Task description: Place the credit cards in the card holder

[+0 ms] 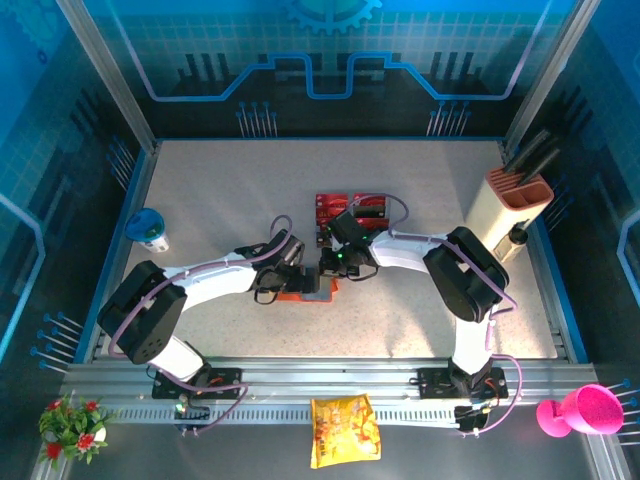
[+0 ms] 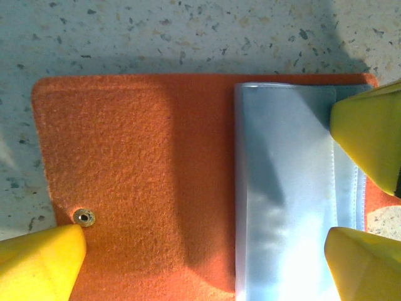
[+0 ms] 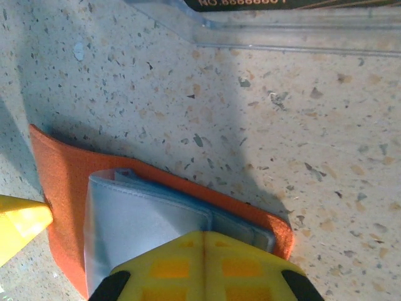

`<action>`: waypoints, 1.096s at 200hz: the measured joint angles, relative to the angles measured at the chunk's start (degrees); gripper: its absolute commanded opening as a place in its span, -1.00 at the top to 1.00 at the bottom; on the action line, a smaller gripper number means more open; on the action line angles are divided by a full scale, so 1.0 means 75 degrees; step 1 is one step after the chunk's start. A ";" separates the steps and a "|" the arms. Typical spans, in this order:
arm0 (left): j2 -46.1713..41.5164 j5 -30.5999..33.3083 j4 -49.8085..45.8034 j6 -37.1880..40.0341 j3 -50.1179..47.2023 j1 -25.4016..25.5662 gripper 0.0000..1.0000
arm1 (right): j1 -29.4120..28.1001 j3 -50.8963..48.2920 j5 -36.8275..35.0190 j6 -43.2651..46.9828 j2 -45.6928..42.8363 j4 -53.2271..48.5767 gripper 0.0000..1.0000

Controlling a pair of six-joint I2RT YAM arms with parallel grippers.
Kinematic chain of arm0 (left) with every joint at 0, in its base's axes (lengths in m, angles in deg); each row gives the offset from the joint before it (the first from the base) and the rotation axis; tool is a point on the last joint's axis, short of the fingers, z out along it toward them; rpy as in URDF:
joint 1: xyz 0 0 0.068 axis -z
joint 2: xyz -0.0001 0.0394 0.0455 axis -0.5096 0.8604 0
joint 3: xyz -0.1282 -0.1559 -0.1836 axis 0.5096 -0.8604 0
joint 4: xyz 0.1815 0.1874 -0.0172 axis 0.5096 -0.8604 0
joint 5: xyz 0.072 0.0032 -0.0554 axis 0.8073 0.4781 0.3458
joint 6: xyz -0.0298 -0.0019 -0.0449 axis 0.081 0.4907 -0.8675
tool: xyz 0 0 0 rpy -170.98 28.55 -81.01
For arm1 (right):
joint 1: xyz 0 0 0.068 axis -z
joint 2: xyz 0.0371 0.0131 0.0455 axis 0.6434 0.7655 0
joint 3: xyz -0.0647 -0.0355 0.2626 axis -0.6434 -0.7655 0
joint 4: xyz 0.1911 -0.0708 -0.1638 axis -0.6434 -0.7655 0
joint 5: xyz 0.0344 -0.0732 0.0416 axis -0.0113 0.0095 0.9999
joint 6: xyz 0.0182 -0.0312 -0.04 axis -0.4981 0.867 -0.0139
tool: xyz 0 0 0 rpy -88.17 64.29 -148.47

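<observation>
Jaws wide apart, the left gripper straddles the open card holder. Jaws pressed together, the right gripper sits over its pockets, seemingly to pin them flat. The credit cards lie at the holder's one o'clock.

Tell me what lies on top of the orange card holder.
Grey-blue plastic pockets lie on one half of the card holder, with the shut right hand over them. Whatever lies beneath the pockets and hand is covered.
</observation>
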 measured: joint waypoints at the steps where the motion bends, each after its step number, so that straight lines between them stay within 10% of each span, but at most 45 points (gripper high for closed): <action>1: 0.0000 0.0000 0.0000 -0.0006 0.0000 0.0000 -0.90 | 0.0000 -0.0003 0.0000 0.0000 0.0000 0.0003 1.00; 79: 0.0093 0.0256 -0.0047 0.0047 -0.0029 -0.0003 -0.36 | 0.0009 0.0000 0.0052 -0.0105 -0.0003 0.0017 1.00; 119: 0.0140 0.0245 0.0029 0.0038 -0.0035 0.0000 -0.18 | 0.0052 -0.0157 0.0076 -0.0248 -0.0291 0.0023 0.44; 219: 0.0149 0.0224 0.0160 0.0035 -0.0079 0.0000 -0.15 | 0.0114 -0.0341 0.0224 -0.0501 -0.0597 0.0198 0.35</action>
